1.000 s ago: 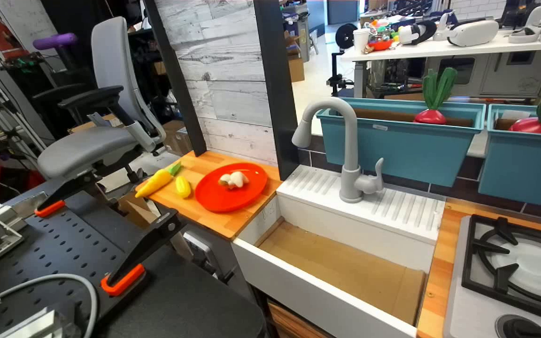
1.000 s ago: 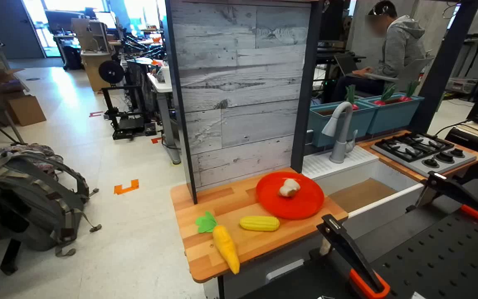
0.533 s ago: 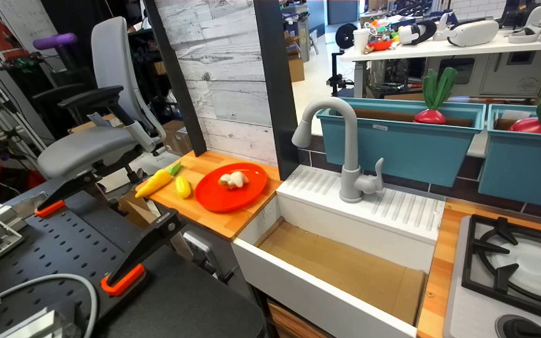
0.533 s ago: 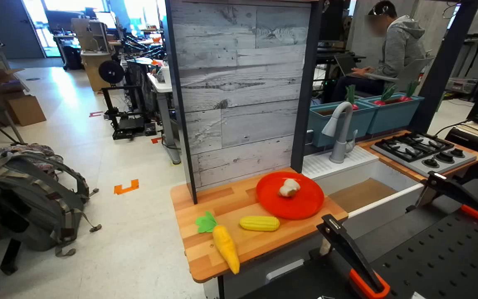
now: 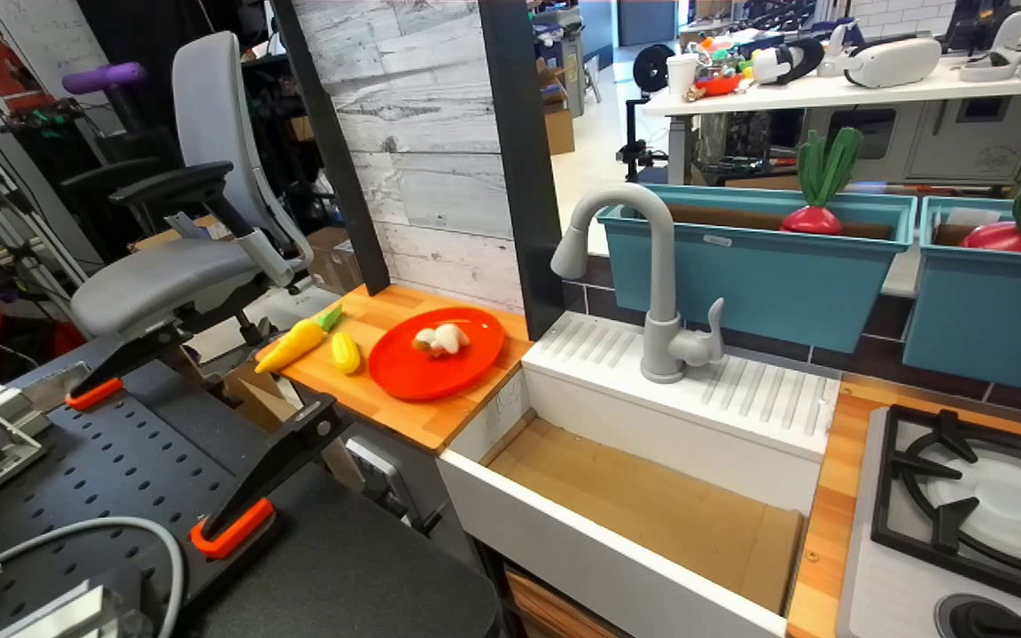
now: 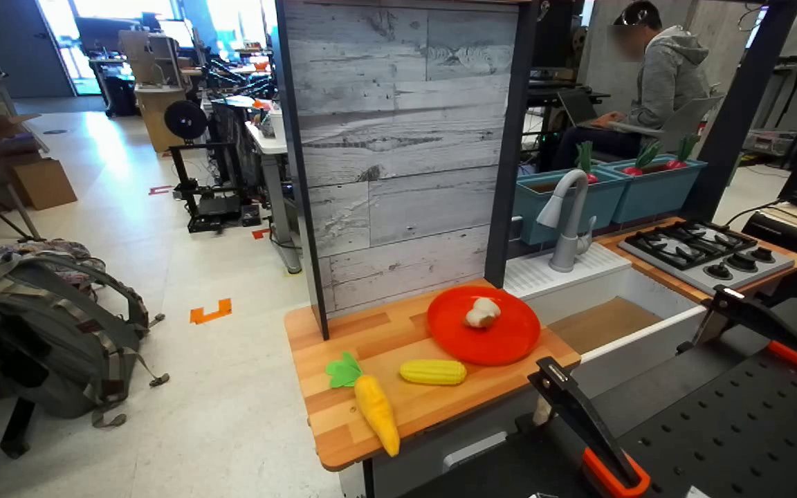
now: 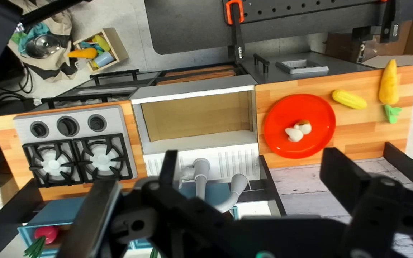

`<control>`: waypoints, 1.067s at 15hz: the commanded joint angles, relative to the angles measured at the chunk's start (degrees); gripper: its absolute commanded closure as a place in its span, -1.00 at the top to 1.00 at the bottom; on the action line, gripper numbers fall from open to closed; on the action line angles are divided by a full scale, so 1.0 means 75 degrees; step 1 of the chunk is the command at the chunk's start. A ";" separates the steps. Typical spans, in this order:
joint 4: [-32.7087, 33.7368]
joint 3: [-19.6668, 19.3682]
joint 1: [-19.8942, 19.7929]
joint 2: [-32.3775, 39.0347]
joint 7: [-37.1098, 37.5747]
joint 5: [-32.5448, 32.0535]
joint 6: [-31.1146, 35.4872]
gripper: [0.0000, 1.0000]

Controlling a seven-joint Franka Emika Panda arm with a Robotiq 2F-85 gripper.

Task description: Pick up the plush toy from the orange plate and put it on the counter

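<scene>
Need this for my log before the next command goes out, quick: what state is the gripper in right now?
Gripper: open wide, holding nothing; the plush toy lies on the orange plate.

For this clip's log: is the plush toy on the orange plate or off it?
On it. In the wrist view the plush toy lies inside the rim of the orange plate, and both exterior views show it there.

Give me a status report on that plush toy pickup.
Tool open, holding nothing. Plush toy on the orange plate, uncovered. Yellow corn and carrot-shaped piece on the counter nearby, likely out of the way.
</scene>
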 commanded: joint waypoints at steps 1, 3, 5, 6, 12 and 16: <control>-0.0202 0.0151 0.0045 0.0171 0.0324 0.0131 0.0455 1.00; -0.0451 0.0371 0.0165 0.0401 0.0606 0.0163 0.0945 1.00; -0.0630 0.0652 0.0334 0.0821 0.0971 0.0255 0.1463 1.00; -0.0693 0.0764 0.0476 0.1119 0.1138 0.0414 0.1771 1.00; -0.0520 0.1255 0.1200 0.3342 0.1374 0.1575 0.3939 1.00; -0.0055 0.1538 0.1372 0.4994 0.1425 0.1918 0.5099 1.00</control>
